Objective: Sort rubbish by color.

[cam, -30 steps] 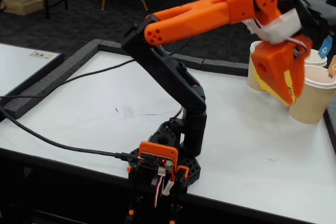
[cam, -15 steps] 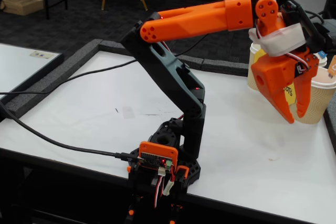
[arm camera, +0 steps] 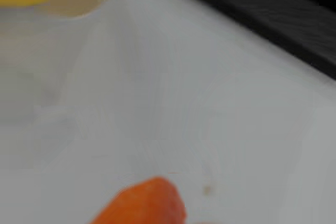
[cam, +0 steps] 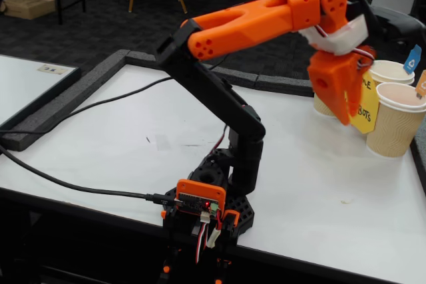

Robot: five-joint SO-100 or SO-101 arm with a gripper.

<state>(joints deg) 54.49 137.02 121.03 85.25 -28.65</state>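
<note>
Orange pincer (cam: 346,114) hangs at right of the fixed view, just before the beige cups (cam: 397,119); jaw gap edge-on, width unreadable. No rubbish wads visible in either view. White tabletop (cam: 120,138) holds cups and a yellow sign at right. Risk: swinging low here could topple a cup or the yellow sign (cam: 365,108).

Fixed view: yellow sign (cam: 365,108) in front of the beige ribbed paper cups (cam: 397,119), partly hidden behind the orange tool (cam: 346,118). Only letter fragments are readable: "LE" on an upper line, "BOTS" on the line below. Blue tag (cam: 412,60) above the rear cup carries a small white mark, too small to read. Orange tag (cam: 421,84) at the right edge: nothing legible. Wrist view: blurred, no readable text.
</note>
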